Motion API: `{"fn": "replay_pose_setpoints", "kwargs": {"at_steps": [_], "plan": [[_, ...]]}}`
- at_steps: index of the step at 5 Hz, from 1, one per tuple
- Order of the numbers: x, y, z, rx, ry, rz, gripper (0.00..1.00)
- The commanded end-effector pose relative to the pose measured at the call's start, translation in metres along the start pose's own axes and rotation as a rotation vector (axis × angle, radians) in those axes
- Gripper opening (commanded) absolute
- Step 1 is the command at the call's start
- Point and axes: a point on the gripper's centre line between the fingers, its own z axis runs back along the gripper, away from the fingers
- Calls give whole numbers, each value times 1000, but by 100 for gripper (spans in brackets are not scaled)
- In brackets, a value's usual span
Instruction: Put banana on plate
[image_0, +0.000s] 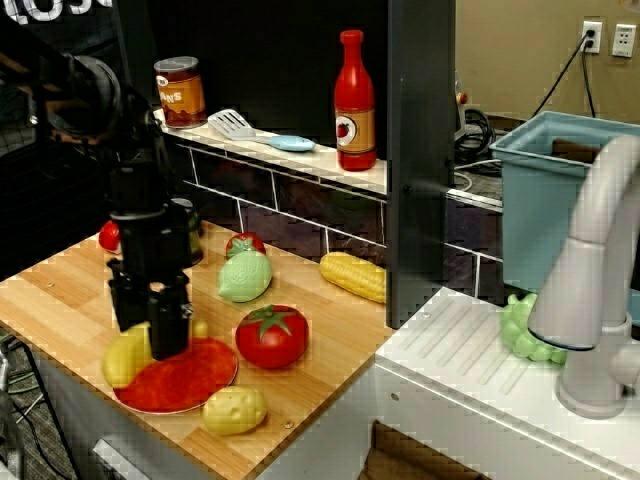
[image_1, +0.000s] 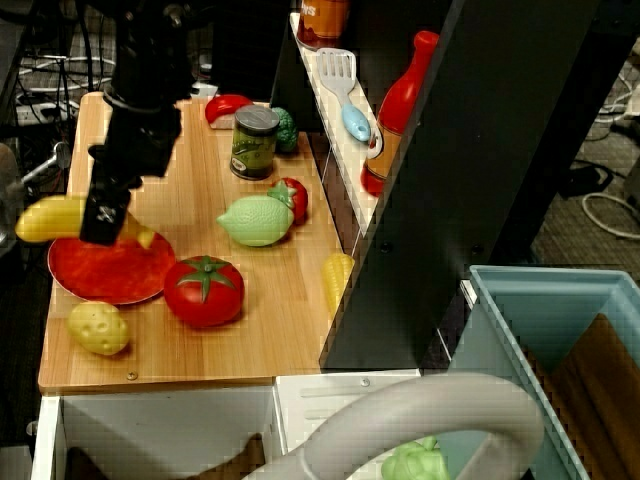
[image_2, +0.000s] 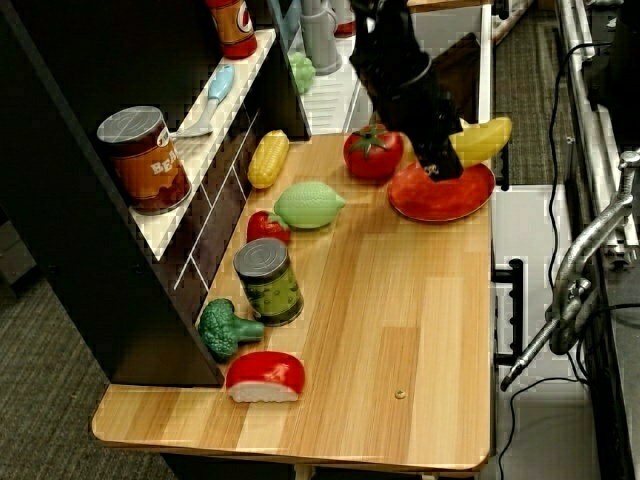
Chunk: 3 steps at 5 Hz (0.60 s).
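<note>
pincer (image_1: 105, 222) clamped on banana (image_1: 50, 217), over plate (image_1: 110, 272) edge

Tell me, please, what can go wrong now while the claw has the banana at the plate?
1. The smooth curved yellow plastic banana sticks out past the outer edge of the flat round red-orange plate, toward the table edge. If the black claw opens now, it may tip off the plate or the table.
2. The round red tomato sits close beside the plate; a sideways correction may knock it.
</note>
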Motion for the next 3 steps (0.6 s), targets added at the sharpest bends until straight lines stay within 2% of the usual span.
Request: {"fn": "replay_pose_setpoints", "kwargs": {"at_steps": [1,2,3], "plan": [[8,8,-12,27,-8,31,72],[8,8,-12,27,-8,31,100],[8,8,-12,27,-8,31,100]]}}
